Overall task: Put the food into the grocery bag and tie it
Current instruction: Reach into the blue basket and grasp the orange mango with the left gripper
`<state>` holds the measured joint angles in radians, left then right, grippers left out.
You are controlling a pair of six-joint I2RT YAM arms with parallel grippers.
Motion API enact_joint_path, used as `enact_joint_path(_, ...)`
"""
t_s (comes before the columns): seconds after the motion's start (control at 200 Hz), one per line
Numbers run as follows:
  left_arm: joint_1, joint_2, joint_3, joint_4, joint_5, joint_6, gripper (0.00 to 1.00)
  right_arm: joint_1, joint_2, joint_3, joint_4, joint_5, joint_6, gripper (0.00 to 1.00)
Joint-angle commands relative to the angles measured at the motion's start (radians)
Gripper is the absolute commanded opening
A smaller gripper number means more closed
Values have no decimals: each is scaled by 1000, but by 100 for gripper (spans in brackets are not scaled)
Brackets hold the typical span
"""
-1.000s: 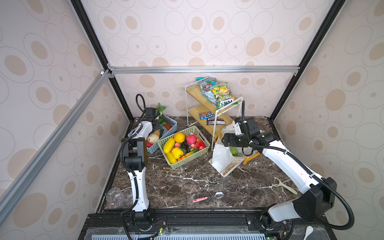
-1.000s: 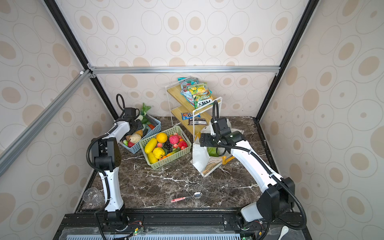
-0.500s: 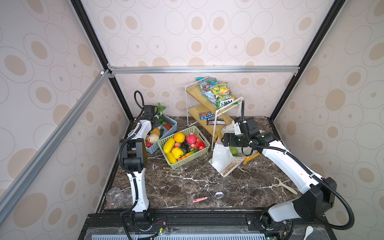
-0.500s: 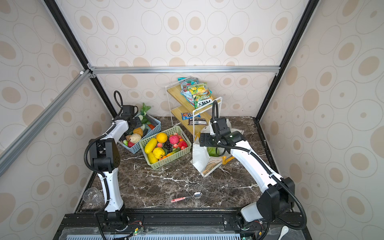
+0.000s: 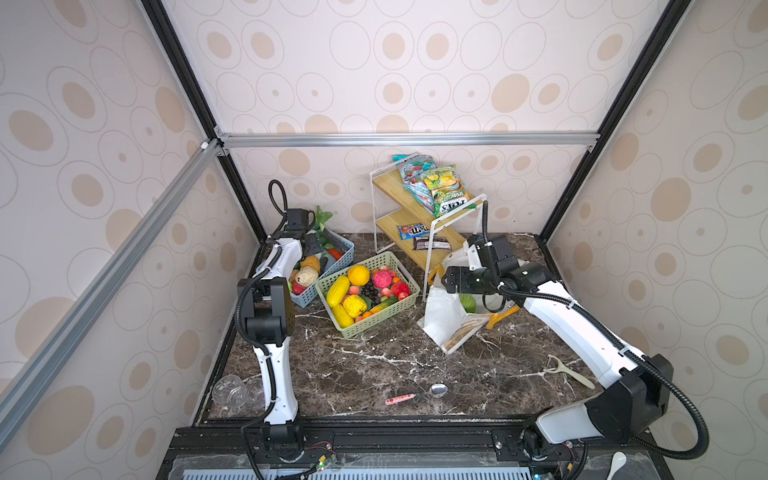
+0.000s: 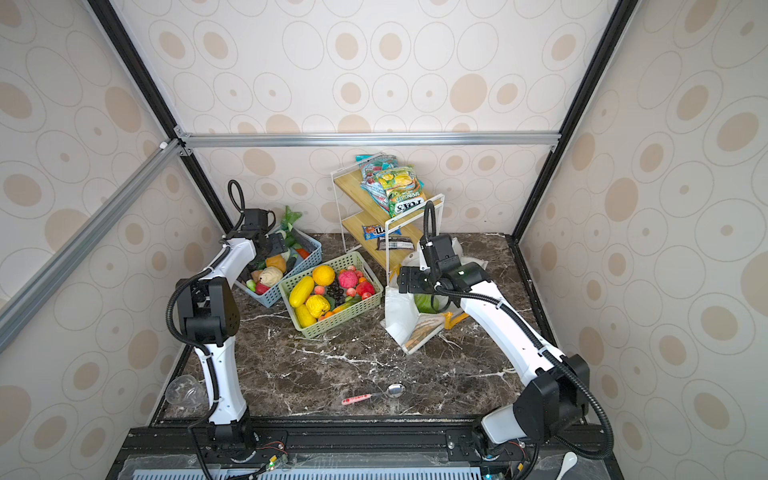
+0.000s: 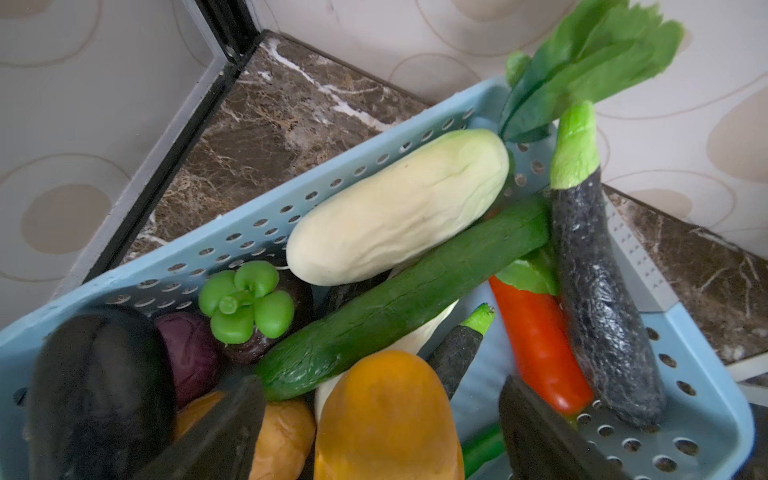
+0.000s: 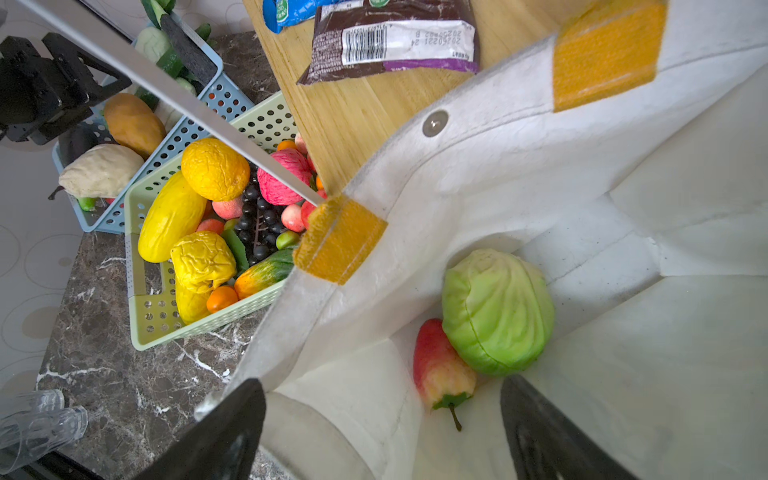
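Since the earlier frames the left gripper [image 5: 312,246] has been carried back from the cream piece [image 5: 306,276] toward the far end of the blue basket [image 5: 309,297], and its jaws have been spread wider; the right arm is seen where it was.

Nearest on the desk [image 5: 374,365], a spoon [image 5: 417,395] is laid flat. Clear cups [image 5: 237,390] are tipped over at the left edge, and a peeler [image 5: 567,370] is found at the right.

Farther in, the bag [image 5: 442,320] is slumped on the desk with its mouth open. The right gripper [image 8: 382,384] is hung over that mouth, its fingers [image 8: 224,432] spread wide with nothing pinched; one is seen by the rim, the other over the inside. Within the bag a cabbage [image 8: 496,311] and a red fruit [image 8: 440,365] are seen touching.

Just left of the bag, the green basket [image 5: 374,328] is filled with fruit, among it an orange [image 5: 358,275] and grapes [image 5: 374,293]. The blue basket is set just beside it, nearer the left wall.

In the left wrist view an orange-brown piece [image 7: 386,415] is seen between the spread fingers, not clamped. Beyond it a cucumber [image 7: 407,291], a white gourd [image 7: 399,208] and an eggplant [image 7: 598,299] are piled in the blue basket.

At the back wall a shelf [image 5: 415,216] is stacked with snack packs [image 5: 432,187].
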<state>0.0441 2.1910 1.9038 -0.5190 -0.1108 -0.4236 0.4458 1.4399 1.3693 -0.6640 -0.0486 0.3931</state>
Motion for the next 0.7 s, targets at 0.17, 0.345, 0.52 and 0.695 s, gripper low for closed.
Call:
enact_joint_path(0.17, 7, 69, 39, -41, 36, 14, 83, 12, 5, 1, 9, 9, 10, 91)
enact_joint_path(0.345, 7, 63, 21, -26, 34, 9, 70, 14, 2, -4, 10, 12, 13, 91)
enact_joint_path(0.52, 6, 31, 13, -13, 12, 6, 63, 14, 1, -8, 13, 10, 13, 92)
enact_joint_path(0.695, 7, 1, 17, -8, 2, -6, 62, 17, 0, -9, 15, 10, 13, 91)
